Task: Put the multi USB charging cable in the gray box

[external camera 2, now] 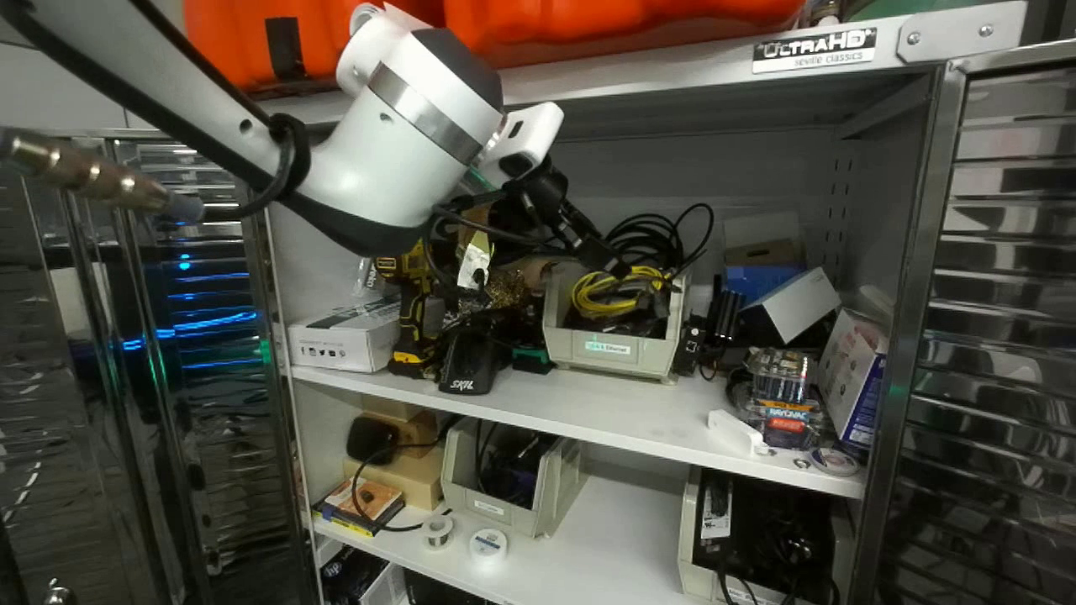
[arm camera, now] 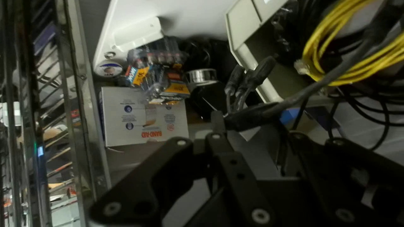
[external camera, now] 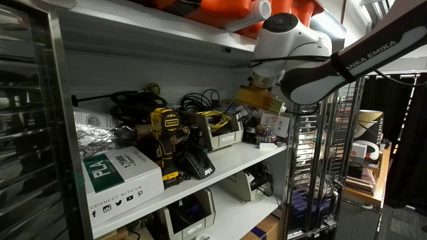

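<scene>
Between the fingers [arm camera: 218, 126] sits black cable [arm camera: 252, 117]; a carton [arm camera: 141, 118] reads BAND-AID.

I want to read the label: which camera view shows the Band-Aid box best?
The wrist view: the Band-Aid box looks largest there, its brand name legible though upside down, batteries covering a corner. Both exterior views show it smaller, that name hard to read.

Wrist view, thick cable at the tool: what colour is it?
The thick cable is black; it shows best in the wrist view.
</scene>
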You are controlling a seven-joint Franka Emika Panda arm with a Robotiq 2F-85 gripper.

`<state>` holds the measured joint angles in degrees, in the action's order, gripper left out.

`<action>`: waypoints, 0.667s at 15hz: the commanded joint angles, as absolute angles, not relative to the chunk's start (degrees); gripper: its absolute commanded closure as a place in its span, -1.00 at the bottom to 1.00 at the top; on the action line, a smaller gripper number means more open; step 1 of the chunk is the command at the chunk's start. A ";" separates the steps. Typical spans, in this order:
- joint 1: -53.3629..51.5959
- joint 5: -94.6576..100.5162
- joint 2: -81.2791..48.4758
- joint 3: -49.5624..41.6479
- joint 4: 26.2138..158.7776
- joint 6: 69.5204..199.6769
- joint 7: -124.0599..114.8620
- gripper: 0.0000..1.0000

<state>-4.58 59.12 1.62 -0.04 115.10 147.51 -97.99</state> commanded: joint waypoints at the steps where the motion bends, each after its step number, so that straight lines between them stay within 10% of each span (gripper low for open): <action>1: -3.91 70.12 -1.82 -0.53 109.22 153.14 -107.42 0.69; 10: -3.61 81.02 -17.53 -1.89 90.56 160.99 -118.41 0.71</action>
